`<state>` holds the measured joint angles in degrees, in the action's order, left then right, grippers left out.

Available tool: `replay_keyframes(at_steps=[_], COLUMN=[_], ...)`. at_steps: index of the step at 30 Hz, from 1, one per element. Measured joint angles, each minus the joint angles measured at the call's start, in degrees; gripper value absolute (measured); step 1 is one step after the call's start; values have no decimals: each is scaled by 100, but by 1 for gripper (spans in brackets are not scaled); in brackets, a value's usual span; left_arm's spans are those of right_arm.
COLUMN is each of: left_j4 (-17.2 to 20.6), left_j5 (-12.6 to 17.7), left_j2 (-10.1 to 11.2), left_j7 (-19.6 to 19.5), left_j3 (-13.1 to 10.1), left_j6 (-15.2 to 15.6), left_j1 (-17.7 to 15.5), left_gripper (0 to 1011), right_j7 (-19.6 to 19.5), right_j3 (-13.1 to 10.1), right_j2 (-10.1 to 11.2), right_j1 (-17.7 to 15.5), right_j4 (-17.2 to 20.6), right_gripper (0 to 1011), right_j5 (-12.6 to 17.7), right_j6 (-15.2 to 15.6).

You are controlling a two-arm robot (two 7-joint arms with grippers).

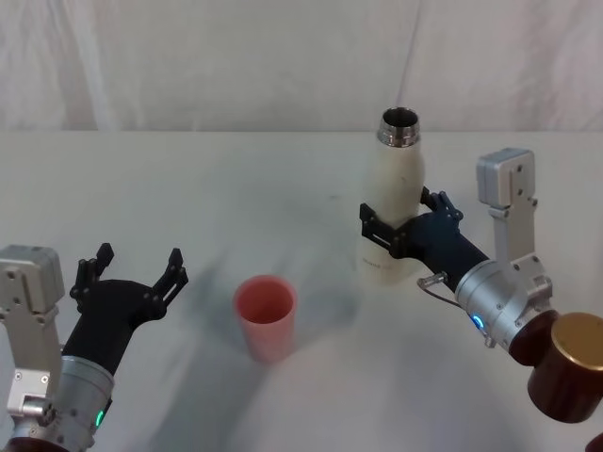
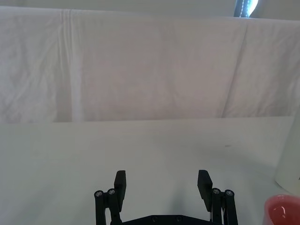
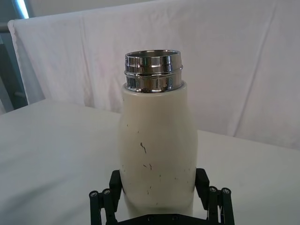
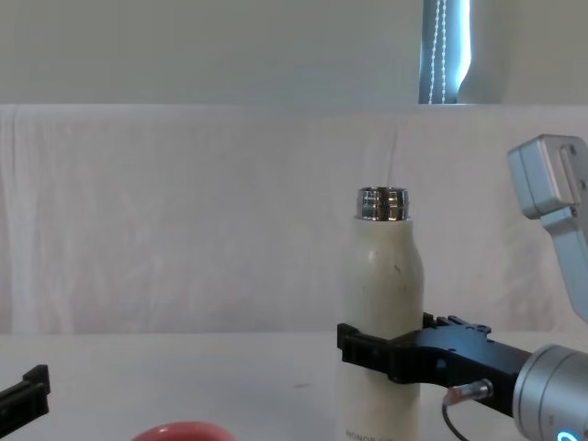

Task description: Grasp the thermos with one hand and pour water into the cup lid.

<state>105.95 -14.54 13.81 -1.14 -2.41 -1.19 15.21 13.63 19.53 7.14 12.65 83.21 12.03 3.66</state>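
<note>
thermos [image 1: 394,202]: upright on desk [image 1: 188,198], uncapped, right of pink cup lid | right claw [image 1: 400,229]: open round mid-body | left claw [image 1: 132,273]: spread wide, empty, parked | handling: likely rigid, smooth, slippery, weighty if full; mid-body hold suits tipping

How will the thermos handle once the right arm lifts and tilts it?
The thermos looks rigid, so it probably won't deform. Its smooth cream body may slip in the right end effector, which straddles the lower body. Tall, narrow and uncapped, it seems tippy and could spill.
</note>
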Motion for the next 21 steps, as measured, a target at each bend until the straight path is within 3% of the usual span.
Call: replay_keyframes(at_steps=[21], left_j4=[0], left_j5=[0], left_j2=[0], left_j7=[0], left_j3=[0], left_j6=[0], left_j1=[0], left_gripper=[1001], right_j7=[-53], right_j3=[-174], right_j2=[225], right_j1=[-589], right_j4=[629], right_gripper=[1001], right_j5=[94], right_j6=[-71])
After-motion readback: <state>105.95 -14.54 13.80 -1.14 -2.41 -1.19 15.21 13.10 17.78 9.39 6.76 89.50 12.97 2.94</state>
